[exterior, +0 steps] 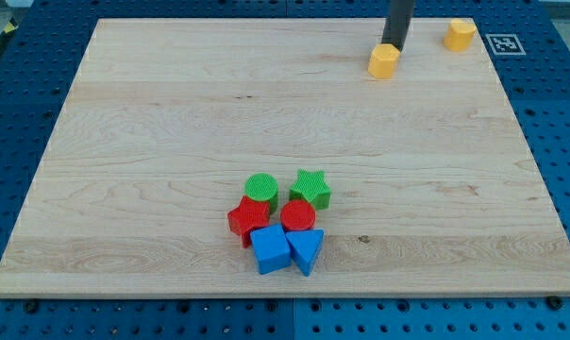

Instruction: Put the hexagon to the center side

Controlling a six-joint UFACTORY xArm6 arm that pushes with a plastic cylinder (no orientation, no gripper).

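Hexagon block, yellow (383, 61), sits near the view's top, right of centre, and my tip (392, 44) is right at its upper edge, touching or all but (no jaws on this rig, just the bare rod). A second yellow block (461, 34) lies apart toward the top right corner. Low on the wooden board (153, 161) a cluster huddles: green cylinder (261, 187), green star (310, 188), red star (246, 217), red cylinder (297, 215), blue cube (270, 248), blue triangle (306, 250). Blue pegboard (559, 142) surrounds the board.
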